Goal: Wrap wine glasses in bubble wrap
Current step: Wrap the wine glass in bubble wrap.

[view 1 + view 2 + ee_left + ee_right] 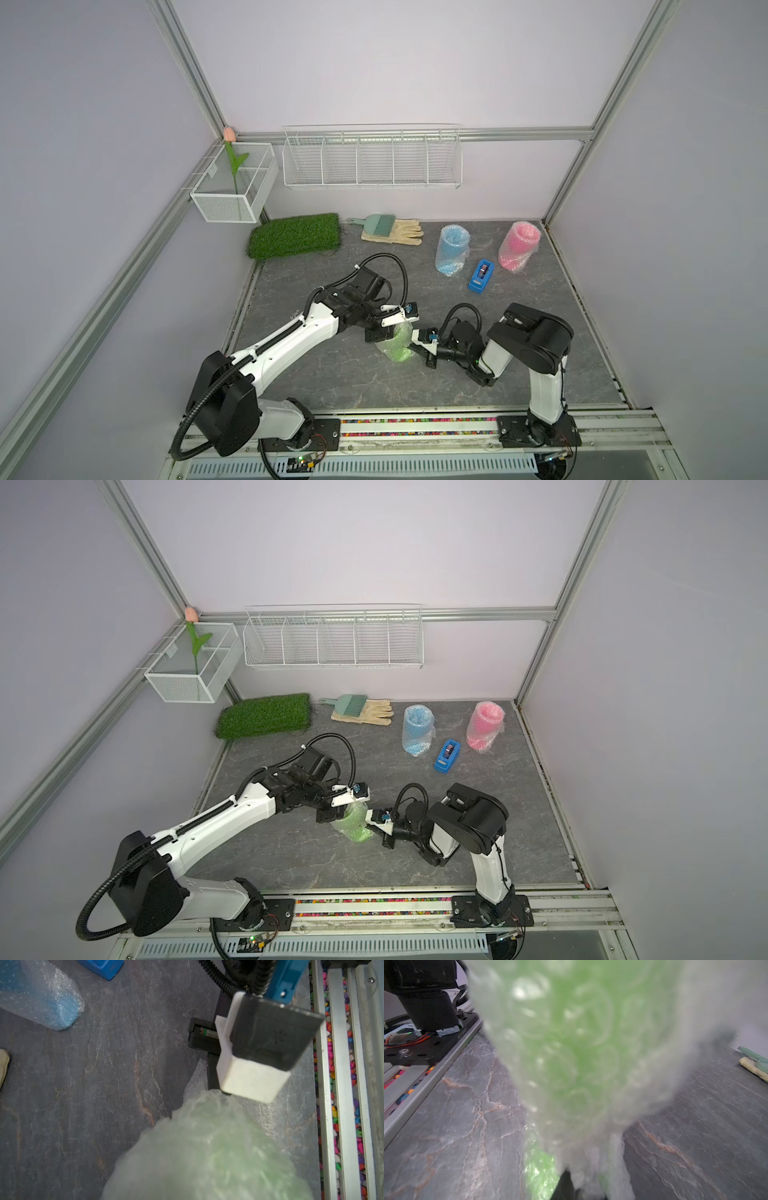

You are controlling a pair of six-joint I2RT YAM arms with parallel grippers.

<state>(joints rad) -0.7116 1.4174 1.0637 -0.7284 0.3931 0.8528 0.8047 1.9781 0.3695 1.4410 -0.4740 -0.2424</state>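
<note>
Grey tabletop [332, 386], lilac walls [374, 62]; left tool [391, 332] and right tool [414, 348] clenched on wrapped green goblet [399, 348].

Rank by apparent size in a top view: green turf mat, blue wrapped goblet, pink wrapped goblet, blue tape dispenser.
1. green turf mat
2. blue wrapped goblet and pink wrapped goblet, about alike, so unranked
3. blue tape dispenser

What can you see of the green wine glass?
The green wine glass shows only as a lime blur through whitish bubble wrap bunched all around it; stem and foot cannot be made out. The bundle is between both arms, near the front middle of the table. The left gripper and right gripper are both shut on the wrap.
</note>
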